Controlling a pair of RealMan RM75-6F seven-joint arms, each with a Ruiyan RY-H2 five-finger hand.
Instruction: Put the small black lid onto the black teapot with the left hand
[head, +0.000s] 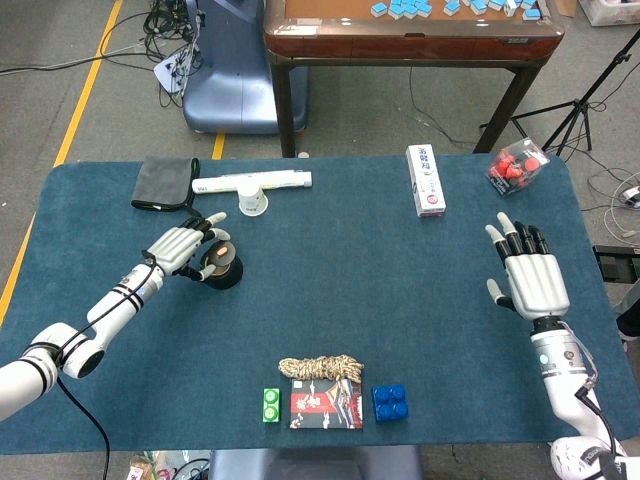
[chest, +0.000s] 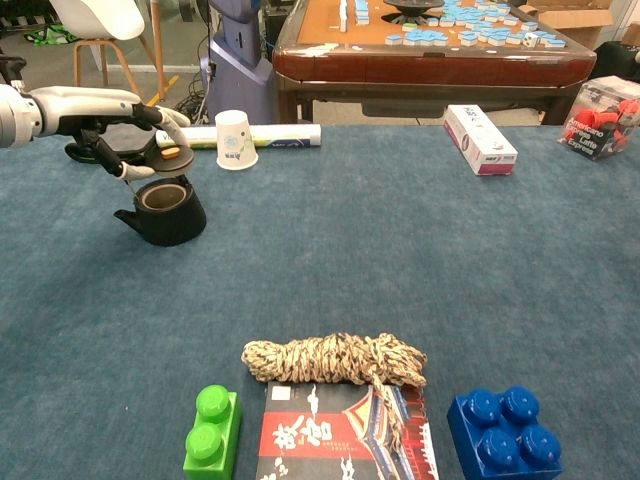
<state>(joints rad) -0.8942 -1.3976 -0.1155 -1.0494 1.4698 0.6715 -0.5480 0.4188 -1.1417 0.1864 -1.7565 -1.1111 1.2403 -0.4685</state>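
The left hand pinches the small black lid in its fingers just above the open black teapot on the bench. The right hand hovers, fingers spread.

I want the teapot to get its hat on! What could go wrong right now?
The left hand holds the small black lid above the black teapot, a bit off to one side of the open mouth. Let go there and it might land crooked on the rim or slide off onto the table. The fingers are close to the teapot too, so lowering could nudge it sideways.
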